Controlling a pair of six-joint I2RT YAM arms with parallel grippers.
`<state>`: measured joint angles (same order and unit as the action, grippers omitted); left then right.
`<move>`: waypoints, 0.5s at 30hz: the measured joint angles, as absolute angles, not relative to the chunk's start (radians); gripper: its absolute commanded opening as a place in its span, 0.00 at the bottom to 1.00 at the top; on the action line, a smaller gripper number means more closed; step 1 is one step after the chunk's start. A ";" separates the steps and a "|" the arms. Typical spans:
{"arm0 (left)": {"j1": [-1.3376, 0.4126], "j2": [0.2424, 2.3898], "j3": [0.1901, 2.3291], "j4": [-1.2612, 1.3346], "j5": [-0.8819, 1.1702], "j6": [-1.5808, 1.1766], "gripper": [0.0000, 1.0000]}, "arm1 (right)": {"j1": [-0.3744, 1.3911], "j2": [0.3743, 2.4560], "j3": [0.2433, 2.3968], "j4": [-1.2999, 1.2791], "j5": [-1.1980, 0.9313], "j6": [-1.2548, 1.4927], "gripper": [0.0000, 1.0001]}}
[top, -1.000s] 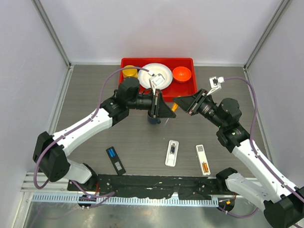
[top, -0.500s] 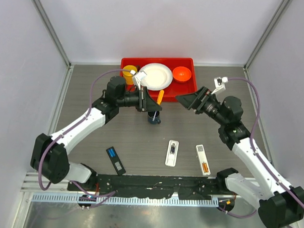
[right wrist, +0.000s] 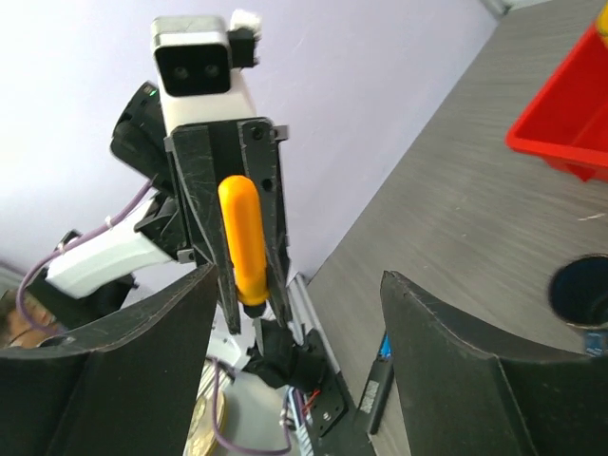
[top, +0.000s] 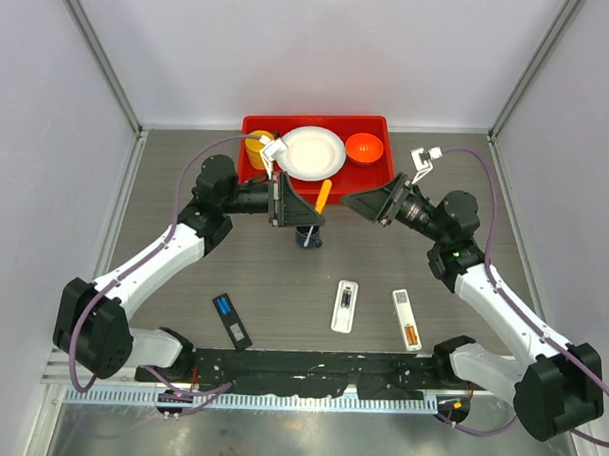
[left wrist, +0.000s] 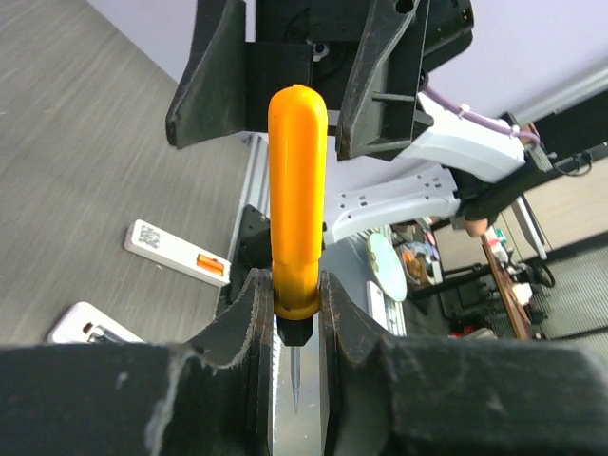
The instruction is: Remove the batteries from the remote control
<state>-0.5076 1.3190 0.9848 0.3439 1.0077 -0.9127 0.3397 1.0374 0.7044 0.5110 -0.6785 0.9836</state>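
My left gripper (top: 313, 202) is shut on the base of an orange-handled screwdriver (top: 324, 195), held above the table in front of the red tray. In the left wrist view the handle (left wrist: 297, 190) stands between the fingers of the left gripper (left wrist: 296, 296), its metal tip pointing back toward the wrist. My right gripper (top: 359, 204) faces it a little to the right, open and apart from the handle (right wrist: 242, 237); the right gripper (right wrist: 299, 285) holds nothing. A white remote control (top: 345, 305) lies near the front with its back open. An orange battery can be made out in it.
A red tray (top: 378, 127) at the back holds a white plate (top: 310, 151), a yellow cup (top: 257, 143) and an orange bowl (top: 364, 147). A dark cup (top: 307, 237) stands under the left gripper. A second white remote (top: 406, 319) and a black one (top: 232, 320) lie near the front.
The right gripper has opened and let go of the screwdriver, which stays in the left gripper. The left arm has drawn back to the left with it.
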 measured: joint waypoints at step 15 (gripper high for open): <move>-0.569 1.319 0.995 0.337 1.048 -0.902 0.00 | 0.461 1.077 0.754 0.583 -0.698 0.983 0.31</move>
